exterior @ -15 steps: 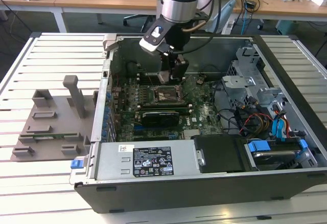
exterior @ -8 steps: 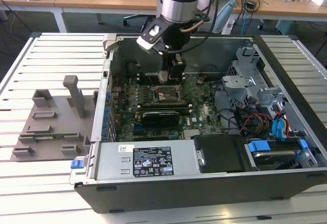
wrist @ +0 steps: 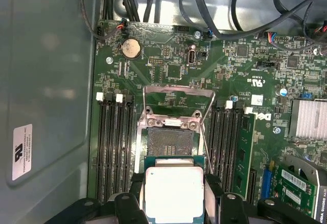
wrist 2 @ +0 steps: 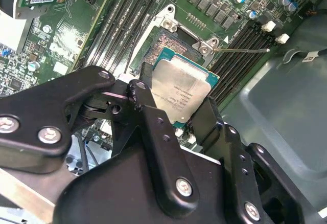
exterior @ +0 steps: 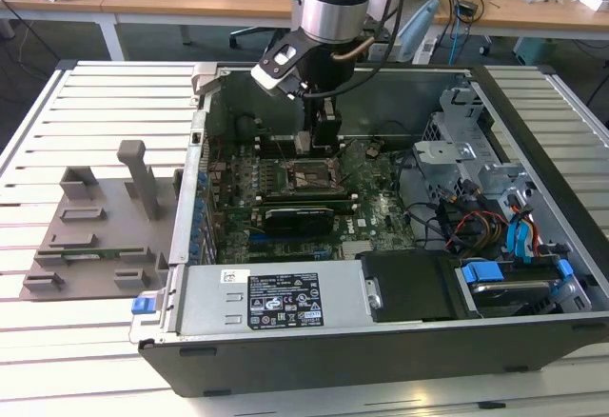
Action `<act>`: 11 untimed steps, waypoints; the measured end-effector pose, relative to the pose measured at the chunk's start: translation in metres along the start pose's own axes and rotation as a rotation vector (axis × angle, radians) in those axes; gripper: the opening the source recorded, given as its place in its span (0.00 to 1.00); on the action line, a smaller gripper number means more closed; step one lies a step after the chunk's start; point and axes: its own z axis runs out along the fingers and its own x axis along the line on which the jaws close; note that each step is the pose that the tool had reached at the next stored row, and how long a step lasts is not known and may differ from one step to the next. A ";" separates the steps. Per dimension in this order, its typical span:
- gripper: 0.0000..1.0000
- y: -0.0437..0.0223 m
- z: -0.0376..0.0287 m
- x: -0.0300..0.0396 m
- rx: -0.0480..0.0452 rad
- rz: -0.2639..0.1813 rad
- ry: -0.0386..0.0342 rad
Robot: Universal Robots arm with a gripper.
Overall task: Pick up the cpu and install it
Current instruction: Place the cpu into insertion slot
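The cpu [wrist 2: 180, 94] [wrist: 173, 193] is a flat square chip with a pale silver top and a green rim. My gripper [wrist 2: 176, 106] [wrist: 173, 198] is shut on its two opposite edges, with black fingers [wrist 2: 148, 106] on either side. In both wrist views it hangs just above the open socket [wrist: 170, 143] [wrist 2: 173, 42], whose metal frame is swung up. In the exterior view my gripper [exterior: 321, 141] reaches down into the open computer case [exterior: 381, 341], right over the socket [exterior: 304, 177] on the green motherboard.
Memory slots [wrist: 115, 147] flank the socket on both sides. A black graphics card [exterior: 300, 217] lies just in front of it. Cables and drive bays [exterior: 485, 208] crowd the case at the exterior view's right. A grey fixture plate [exterior: 95, 227] sits on the slatted table beside the case.
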 end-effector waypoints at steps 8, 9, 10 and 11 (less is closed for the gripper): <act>0.55 0.0001 0.0020 0.0000 0.0001 0.000 -0.0001; 0.55 0.0001 0.0024 0.0000 0.0000 0.000 -0.0001; 0.55 0.0001 0.0026 0.0000 0.0001 0.000 -0.0001; 0.55 0.0001 0.0030 0.0000 0.0000 0.000 -0.0001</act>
